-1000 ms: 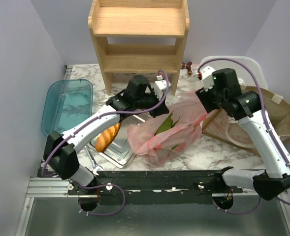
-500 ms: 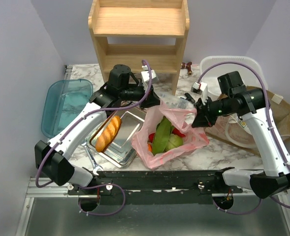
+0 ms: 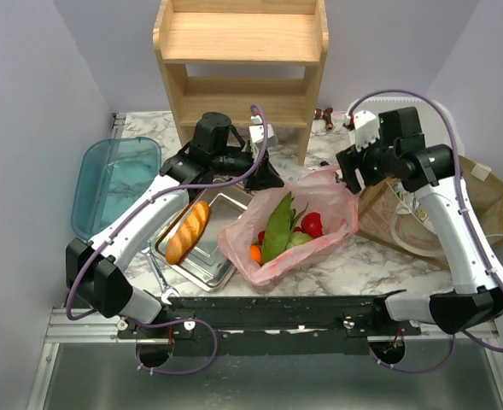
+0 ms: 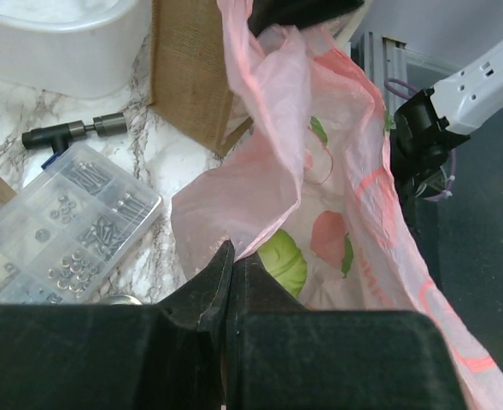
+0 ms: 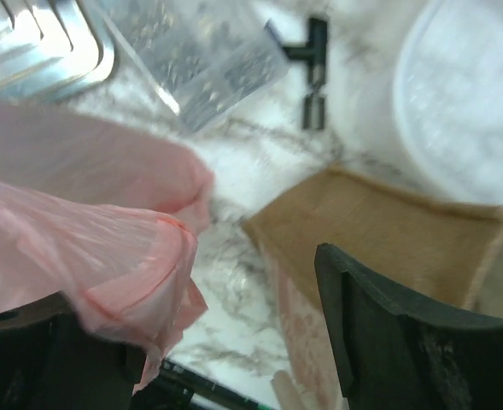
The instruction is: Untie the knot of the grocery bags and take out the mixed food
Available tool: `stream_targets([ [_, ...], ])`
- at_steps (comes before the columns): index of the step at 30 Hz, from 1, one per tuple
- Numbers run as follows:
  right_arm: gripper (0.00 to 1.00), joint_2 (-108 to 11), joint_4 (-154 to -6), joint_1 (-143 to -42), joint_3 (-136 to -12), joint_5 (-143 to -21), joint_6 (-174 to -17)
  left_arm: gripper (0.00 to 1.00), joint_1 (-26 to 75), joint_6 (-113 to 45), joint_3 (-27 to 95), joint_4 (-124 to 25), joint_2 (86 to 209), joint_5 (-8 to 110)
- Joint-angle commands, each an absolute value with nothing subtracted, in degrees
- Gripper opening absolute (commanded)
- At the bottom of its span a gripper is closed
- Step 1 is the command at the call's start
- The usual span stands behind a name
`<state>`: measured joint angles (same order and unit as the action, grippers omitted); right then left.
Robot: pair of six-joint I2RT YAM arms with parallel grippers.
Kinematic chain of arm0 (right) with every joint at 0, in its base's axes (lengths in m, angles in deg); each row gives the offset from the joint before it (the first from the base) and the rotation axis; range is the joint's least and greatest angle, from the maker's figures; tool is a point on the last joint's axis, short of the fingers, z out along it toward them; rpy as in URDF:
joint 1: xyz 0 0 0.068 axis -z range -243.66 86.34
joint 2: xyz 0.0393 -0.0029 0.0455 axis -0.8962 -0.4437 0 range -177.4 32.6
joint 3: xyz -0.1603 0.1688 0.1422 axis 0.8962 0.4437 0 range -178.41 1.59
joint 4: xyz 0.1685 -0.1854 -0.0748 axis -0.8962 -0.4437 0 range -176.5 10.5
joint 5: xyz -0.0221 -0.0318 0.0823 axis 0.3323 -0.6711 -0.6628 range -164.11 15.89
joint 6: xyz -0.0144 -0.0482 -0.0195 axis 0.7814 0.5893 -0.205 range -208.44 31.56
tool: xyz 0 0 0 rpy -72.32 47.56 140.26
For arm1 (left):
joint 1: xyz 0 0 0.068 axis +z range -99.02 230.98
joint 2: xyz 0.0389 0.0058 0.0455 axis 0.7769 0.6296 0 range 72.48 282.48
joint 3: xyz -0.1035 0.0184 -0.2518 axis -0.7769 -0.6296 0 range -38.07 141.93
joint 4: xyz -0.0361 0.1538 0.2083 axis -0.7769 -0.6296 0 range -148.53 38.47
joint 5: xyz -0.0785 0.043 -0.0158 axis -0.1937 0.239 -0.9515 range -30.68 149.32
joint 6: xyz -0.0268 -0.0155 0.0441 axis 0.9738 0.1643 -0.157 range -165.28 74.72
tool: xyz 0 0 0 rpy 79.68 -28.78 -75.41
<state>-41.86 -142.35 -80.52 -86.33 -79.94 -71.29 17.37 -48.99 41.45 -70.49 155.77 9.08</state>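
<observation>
So the pink bag [image 3: 341,213] sits near the front edge of the table [image 3: 379,260], just right of the tray [image 3: 221,224]. Its mouth is gaping, and the food [image 3: 290,237] is inside: a long green leaf [image 3: 277,224], a red fruit [image 3: 312,224] and an orange [image 3: 256,254]. The left gripper [image 3: 266,177] is pinched tight on the far-left rim. The right gripper [image 3: 347,178] has its fingers apart at the far-right rim, with film just draped over one. That plastic looks super thin, floppy and slippery, so I'd grab a bunched bit of rim or a handle, not a single layer. Can't spot any knot, whatever's under the greens is buried, and the right wrist view is blurry.
</observation>
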Motion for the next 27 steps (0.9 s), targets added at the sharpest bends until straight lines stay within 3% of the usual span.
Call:
stream_targets([
  [1, 0.79, -43.31, -142.36, -80.38, -98.13, -82.02, -71.34, 0.00, 17.07, -42.95, 46.02, -70.06, 157.88, 9.93],
  [5, 0.83, -40.47, -148.14, -80.44, -104.76, -105.65, -69.73, 0.00, 17.09, -40.39, 50.82, -74.80, 161.51, 16.64],
  [13, 0.88, -35.04, -141.04, -80.45, -99.89, -106.40, -71.04, 0.00, 17.02, -38.45, 50.54, -73.63, 162.17, 15.98],
  [14, 0.84, -35.84, -140.44, -80.45, -99.88, -104.01, -72.18, 0.00, 16.99, -38.42, 50.17, -73.30, 161.84, 15.25],
  [16, 0.53, -39.35, -142.50, -80.42, -99.63, -94.82, -73.95, 0.00, 17.05, -38.70, 48.76, -72.26, 160.76, 12.27],
  [17, 0.42, -40.73, -144.03, -80.45, -98.49, -90.56, -73.10, 0.00, 16.97, -39.11, 48.06, -71.98, 160.14, 11.14],
  [19, 0.32, -39.92, -144.30, -80.42, -93.22, -89.00, -69.75, 0.00, 17.04, -39.27, 46.78, -71.96, 158.84, 9.76],
  [20, 0.22, -38.42, -143.34, -80.44, -89.76, -90.66, -68.79, 0.00, 17.10, -39.54, 46.11, -72.17, 158.21, 9.00],
  [21, 0.05, -36.53, -142.36, -80.44, -86.93, -92.86, -67.68, 0.00, 17.39, -39.65, 45.41, -72.06, 157.78, 7.95],
  [22, 0.01, -35.20, -141.15, -80.45, -83.51, -94.11, -67.53, 0.00, 17.53, -39.69, 44.52, -71.93, 157.25, 7.04],
  [27, 0.01, -34.10, -136.99, -80.45, -70.80, -91.35, -65.84, 0.00, 17.71, -41.20, 40.33, -70.39, 153.80, 4.54],
])
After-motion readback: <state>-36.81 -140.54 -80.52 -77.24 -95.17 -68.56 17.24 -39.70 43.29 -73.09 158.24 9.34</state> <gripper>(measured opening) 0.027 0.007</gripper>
